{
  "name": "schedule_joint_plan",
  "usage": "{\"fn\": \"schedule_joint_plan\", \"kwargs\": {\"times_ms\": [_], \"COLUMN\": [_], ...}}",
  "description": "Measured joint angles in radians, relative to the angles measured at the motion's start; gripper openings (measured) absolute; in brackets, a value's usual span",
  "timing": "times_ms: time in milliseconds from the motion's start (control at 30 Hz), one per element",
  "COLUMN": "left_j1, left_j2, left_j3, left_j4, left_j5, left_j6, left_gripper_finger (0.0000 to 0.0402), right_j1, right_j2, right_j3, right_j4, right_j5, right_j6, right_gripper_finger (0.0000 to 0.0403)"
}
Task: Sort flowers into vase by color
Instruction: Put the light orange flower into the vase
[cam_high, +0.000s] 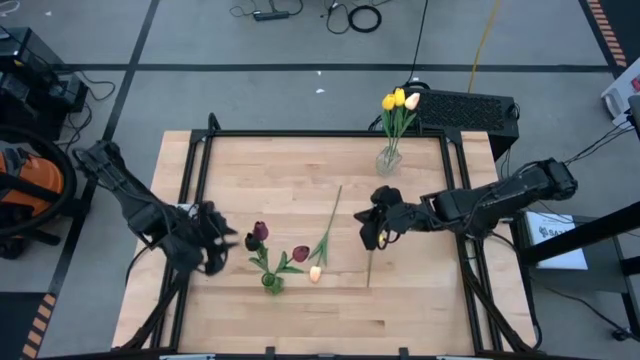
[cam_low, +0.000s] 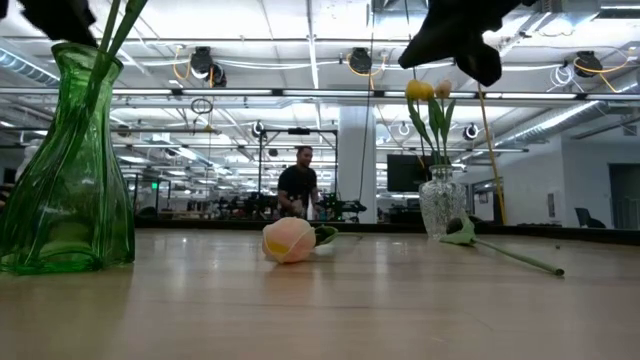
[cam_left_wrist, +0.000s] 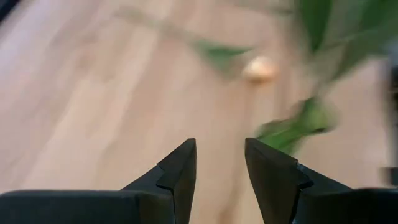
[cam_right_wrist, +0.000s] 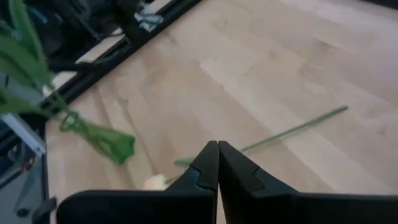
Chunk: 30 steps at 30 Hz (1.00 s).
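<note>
A green vase stands left of the table's centre with two dark red flowers in it. A clear vase at the far right holds yellow and cream flowers. A cream-peach flower lies on the table, its head near the green vase and its stem running toward the far edge. Another thin stem lies below my right gripper, which hovers shut above the table with nothing between its fingers. My left gripper is open, left of the green vase.
A black frame borders the wooden table. A dark keyboard-like box sits past the far right corner. The table's nearest strip is bare wood. A person stands far off in the room behind.
</note>
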Motion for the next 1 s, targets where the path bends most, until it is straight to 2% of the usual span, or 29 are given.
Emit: {"fn": "schedule_joint_plan", "kwargs": {"times_ms": [100, 200, 300, 400, 567, 700, 867, 1000], "left_j1": [0.017, 0.023, 0.023, 0.023, 0.023, 0.023, 0.023, 0.023], "left_j2": [-0.051, -0.127, -0.217, -0.308, -0.433, -0.482, -0.510, -0.508], "left_j3": [0.000, 0.000, -0.001, -0.001, -0.001, -0.008, -0.081, -0.119], "left_j4": [-0.181, -0.247, -0.224, -0.210, -0.213, -0.210, -0.195, -0.098], "left_j5": [0.001, -0.046, -0.147, -0.197, -0.206, -0.213, -0.236, -0.206], "left_j6": [-0.080, -0.044, 0.048, 0.125, 0.207, 0.257, 0.265, 0.338], "left_gripper_finger": [0.0146, 0.0146, 0.0146, 0.0146, 0.0146, 0.0146, 0.0146, 0.0146], "right_j1": [-0.024, -0.040, -0.049, -0.058, -0.070, -0.091, -0.121, -0.161], "right_j2": [0.000, 0.000, 0.000, 0.013, 0.095, 0.177, 0.249, 0.279], "right_j3": [0.000, 0.000, 0.000, 0.000, 0.000, 0.002, 0.061, 0.117], "right_j4": [0.033, 0.067, 0.092, 0.126, 0.235, 0.276, 0.160, 0.070], "right_j5": [-0.004, -0.009, -0.010, -0.035, -0.099, -0.142, -0.142, -0.143], "right_j6": [-0.003, -0.003, -0.004, -0.016, -0.071, -0.078, -0.044, -0.041], "right_gripper_finger": [0.0000, 0.0000, 0.0000, 0.0003, 0.0034, 0.0074, 0.0121, 0.0142]}}
